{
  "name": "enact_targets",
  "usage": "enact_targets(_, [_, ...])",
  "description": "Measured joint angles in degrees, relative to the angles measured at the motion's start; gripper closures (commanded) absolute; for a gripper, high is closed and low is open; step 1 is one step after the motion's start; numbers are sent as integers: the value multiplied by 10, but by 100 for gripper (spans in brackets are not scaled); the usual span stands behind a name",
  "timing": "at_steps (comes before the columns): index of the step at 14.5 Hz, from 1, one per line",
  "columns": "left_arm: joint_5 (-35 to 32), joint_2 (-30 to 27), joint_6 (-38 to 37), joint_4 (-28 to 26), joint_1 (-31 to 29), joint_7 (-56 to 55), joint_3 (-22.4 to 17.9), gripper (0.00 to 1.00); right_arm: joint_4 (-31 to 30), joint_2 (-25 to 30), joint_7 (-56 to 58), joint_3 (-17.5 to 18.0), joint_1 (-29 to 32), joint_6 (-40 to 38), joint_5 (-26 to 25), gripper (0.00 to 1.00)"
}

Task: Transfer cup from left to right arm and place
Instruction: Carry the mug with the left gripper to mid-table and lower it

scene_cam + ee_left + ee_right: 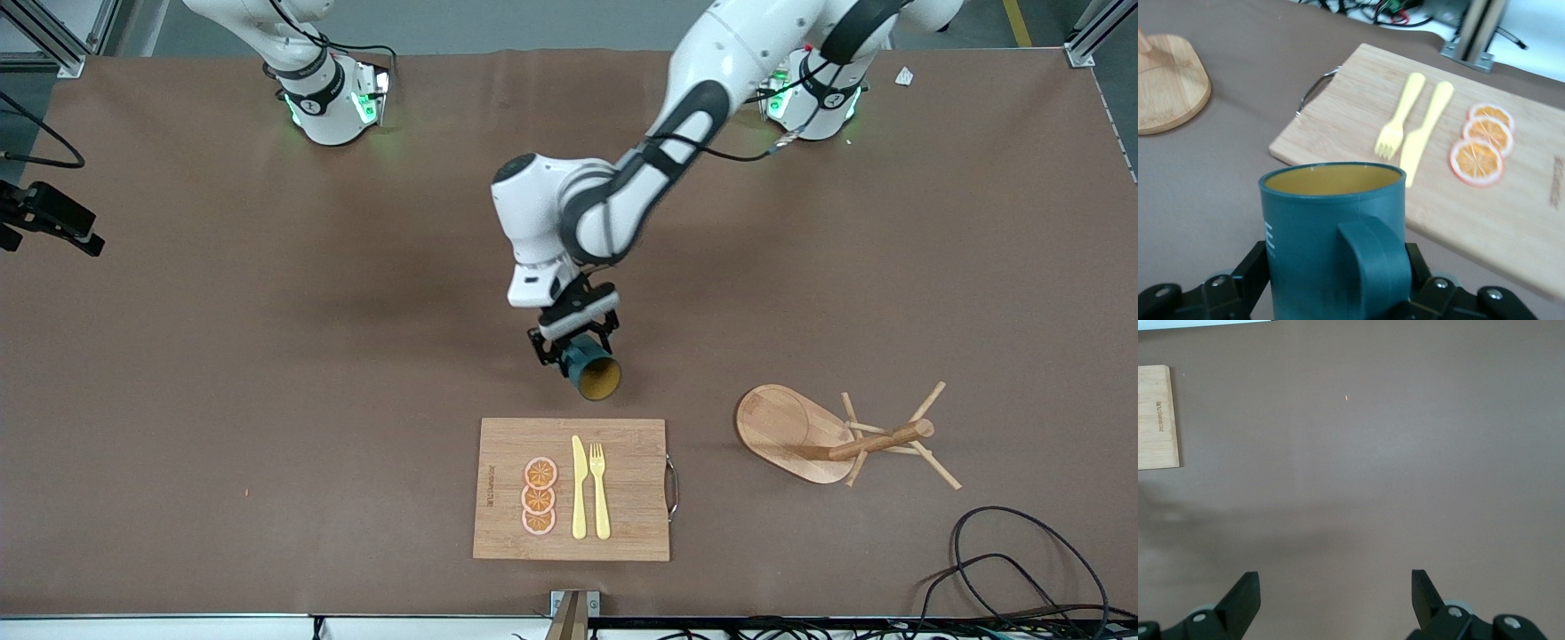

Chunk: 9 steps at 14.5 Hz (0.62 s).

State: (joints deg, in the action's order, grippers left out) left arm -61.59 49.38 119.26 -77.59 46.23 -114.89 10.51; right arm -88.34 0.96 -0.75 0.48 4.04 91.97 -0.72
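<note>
The cup [594,372] is a dark teal mug with a tan inside. It hangs in the air, tilted, its mouth turned toward the wooden cutting board [622,533]. My left gripper [578,342] is shut on the cup over bare table just short of the board. In the left wrist view the cup [1331,220] fills the space between the black fingers [1257,263], handle facing the camera. My right gripper [1333,577] stands open with nothing between its fingers, high over bare brown table; it shows at the left edge of the front view.
The board [1338,127] carries a yellow knife [579,487], a yellow fork [599,489] and three orange slices [539,496]. A wooden peg stand [791,427] lies tipped toward the left arm's end. Black cables [1022,569] coil at the near corner there. One board edge [1155,420] shows in the right wrist view.
</note>
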Motion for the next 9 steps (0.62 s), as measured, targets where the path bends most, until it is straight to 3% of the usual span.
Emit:
enact_targets(6, [-127, 79, -37, 2, 182, -147, -123, 31, 0, 0, 0, 0, 0, 0, 0, 0])
enact_targets(9, [-141, 90, -61, 3, 223, -163, -129, 1, 0, 0, 0, 0, 0, 0, 0, 0])
